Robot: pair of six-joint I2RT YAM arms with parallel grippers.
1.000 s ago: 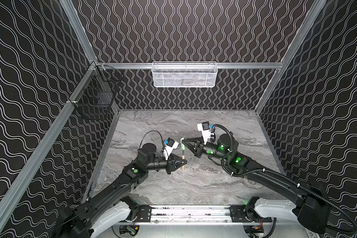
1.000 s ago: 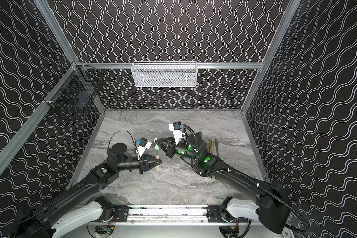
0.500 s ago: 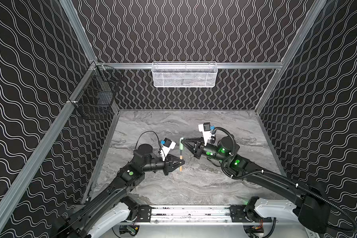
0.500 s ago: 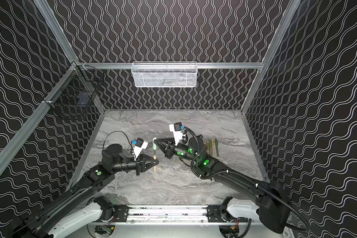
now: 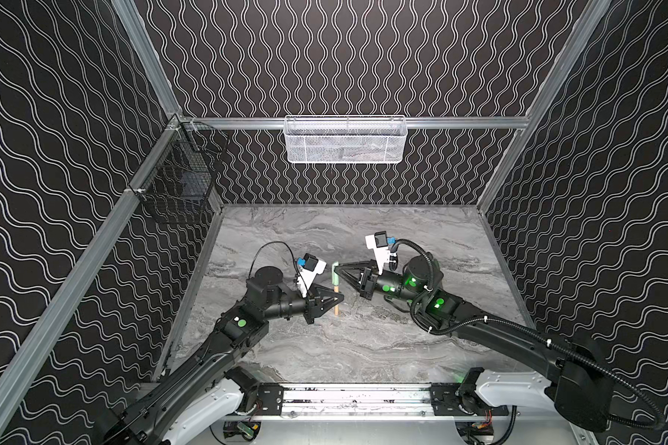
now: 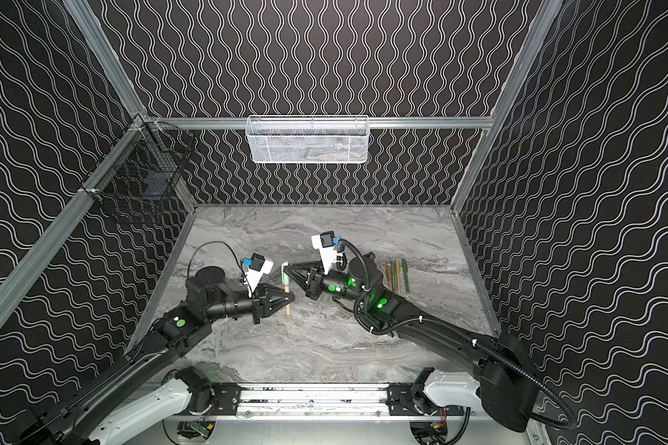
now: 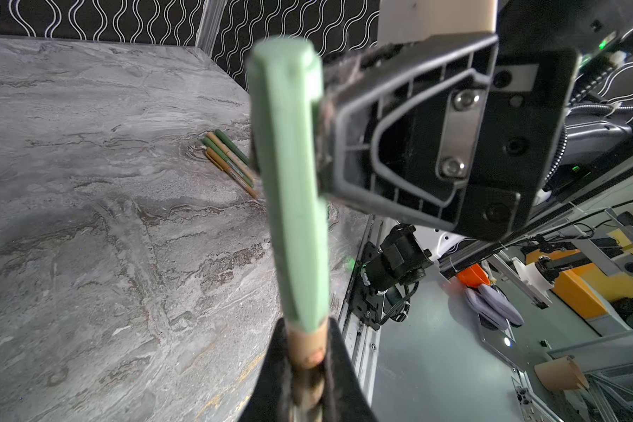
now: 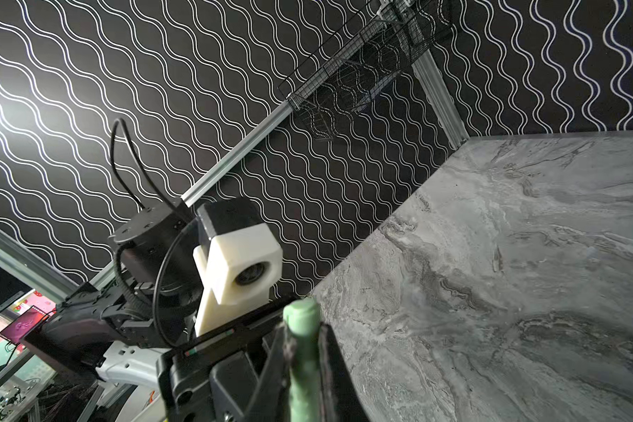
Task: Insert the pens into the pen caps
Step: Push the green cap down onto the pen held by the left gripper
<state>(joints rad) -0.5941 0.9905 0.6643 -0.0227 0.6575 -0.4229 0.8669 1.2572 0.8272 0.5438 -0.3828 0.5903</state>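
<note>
My left gripper (image 5: 339, 299) (image 7: 304, 341) is shut on a tan-orange pen (image 5: 336, 304) (image 6: 287, 306) (image 7: 305, 341), which stands upright above the table's middle. A pale green pen cap (image 5: 335, 272) (image 6: 285, 272) (image 7: 289, 182) (image 8: 302, 316) sits over the pen's upper end. My right gripper (image 5: 338, 268) (image 8: 303, 341) is shut on this cap from the right. The pen's tip is hidden inside the cap. Several other pens (image 6: 396, 274) (image 7: 231, 160), tan-orange and green, lie side by side on the table behind my right arm.
A white mesh basket (image 5: 346, 140) hangs on the back wall and a black wire basket (image 5: 178, 181) on the left wall. The marble table (image 5: 363, 346) is walled on three sides. A metal rail (image 5: 355, 398) runs along its front edge.
Both grippers have moved a little to the left together, carrying the pen and the pale green cap with them. Neither grip has changed.
</note>
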